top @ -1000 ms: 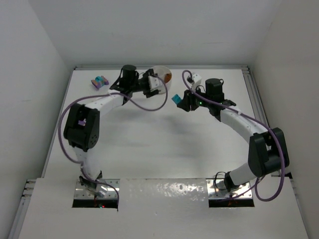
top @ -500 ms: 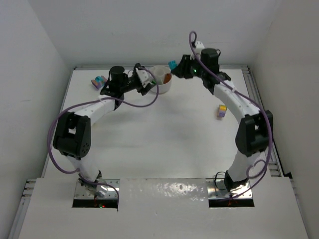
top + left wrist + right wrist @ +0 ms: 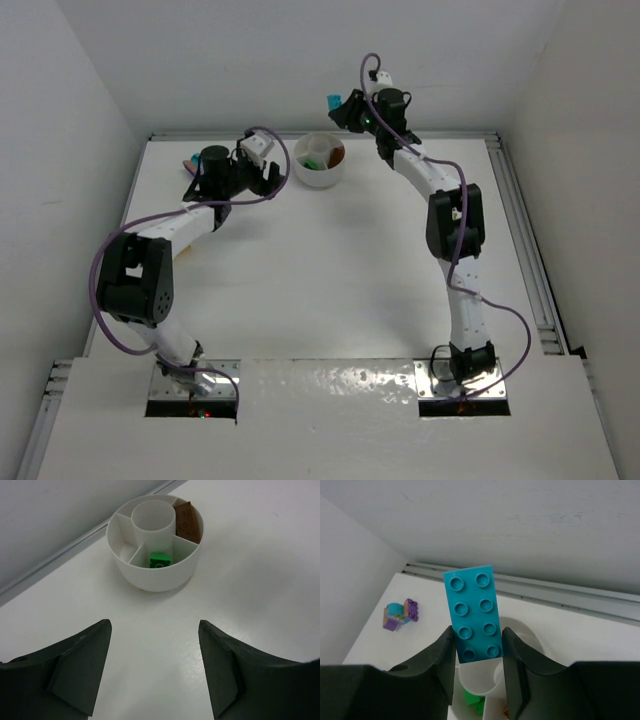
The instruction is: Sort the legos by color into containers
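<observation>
Two sat sorted in the dish (image 3: 155, 582): a green brick (image 3: 160, 560) and a brown brick (image 3: 187, 522). Right jaws pinched a teal brick (image 3: 474, 612) over it, left jaws gaped empty; a small pile (image 3: 400, 615) lay unsorted.

Both the left arm (image 3: 188, 220) and the right arm (image 3: 422, 178) have glossy white links joined by bulky black joint housings, and each rises from a shiny metal base plate (image 3: 215, 386). A purple cable (image 3: 96, 290) loops loosely along each arm. The fingers (image 3: 80, 665) are matte black, thick and wedge-shaped.
</observation>
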Available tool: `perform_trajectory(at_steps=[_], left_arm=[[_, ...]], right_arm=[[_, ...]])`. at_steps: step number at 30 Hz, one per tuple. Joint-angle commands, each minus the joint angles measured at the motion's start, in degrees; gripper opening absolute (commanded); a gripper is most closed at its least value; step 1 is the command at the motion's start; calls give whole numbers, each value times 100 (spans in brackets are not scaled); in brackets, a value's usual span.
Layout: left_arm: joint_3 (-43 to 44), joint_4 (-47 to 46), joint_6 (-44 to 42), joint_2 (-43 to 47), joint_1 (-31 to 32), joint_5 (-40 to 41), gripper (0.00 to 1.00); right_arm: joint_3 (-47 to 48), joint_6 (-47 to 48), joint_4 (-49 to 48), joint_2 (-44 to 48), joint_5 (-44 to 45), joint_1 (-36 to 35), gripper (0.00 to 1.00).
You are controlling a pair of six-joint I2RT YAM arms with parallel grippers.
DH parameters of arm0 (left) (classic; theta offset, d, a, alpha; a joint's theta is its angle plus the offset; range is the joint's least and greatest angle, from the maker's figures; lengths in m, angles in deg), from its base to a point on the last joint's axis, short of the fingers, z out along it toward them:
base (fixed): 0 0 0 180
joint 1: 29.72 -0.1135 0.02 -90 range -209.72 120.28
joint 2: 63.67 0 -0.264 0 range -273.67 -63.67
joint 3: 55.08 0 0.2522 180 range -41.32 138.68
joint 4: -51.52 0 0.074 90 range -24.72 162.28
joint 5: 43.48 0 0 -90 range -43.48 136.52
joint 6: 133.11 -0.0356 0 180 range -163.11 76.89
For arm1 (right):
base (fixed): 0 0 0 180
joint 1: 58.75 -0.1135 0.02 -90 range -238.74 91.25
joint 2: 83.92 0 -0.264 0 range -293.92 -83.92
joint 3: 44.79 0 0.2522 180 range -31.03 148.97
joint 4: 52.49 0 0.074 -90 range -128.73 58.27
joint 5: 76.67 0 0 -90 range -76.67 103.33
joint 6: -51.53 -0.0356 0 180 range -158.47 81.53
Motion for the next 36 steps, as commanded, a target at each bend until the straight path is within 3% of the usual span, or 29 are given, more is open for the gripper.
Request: perform_trajectory(at_steps=[1, 6, 11, 18, 25, 36], left_arm=[[-147, -189, 243, 276, -88, 90, 68], [-384, -382, 313, 276, -123, 177, 68], [-516, -523, 348, 250, -141, 309, 68], [-586, -523, 340, 364, -255, 389, 68], [-797, -593, 401, 478, -334, 441, 68], [-807, -585, 454, 382, -387, 503, 68]], right_arm=[[22, -171, -1529, 92, 254, 6, 0], [-354, 4, -2142, 29, -632, -152, 0], [-743, 1797, -1600, 232, -853, -644, 0], [-883, 1719, -2188, 21, -19, -636, 0], [-1322, 2035, -2118, 47, 394, -627, 0], [-928, 2211, -1706, -330, 553, -627, 0]])
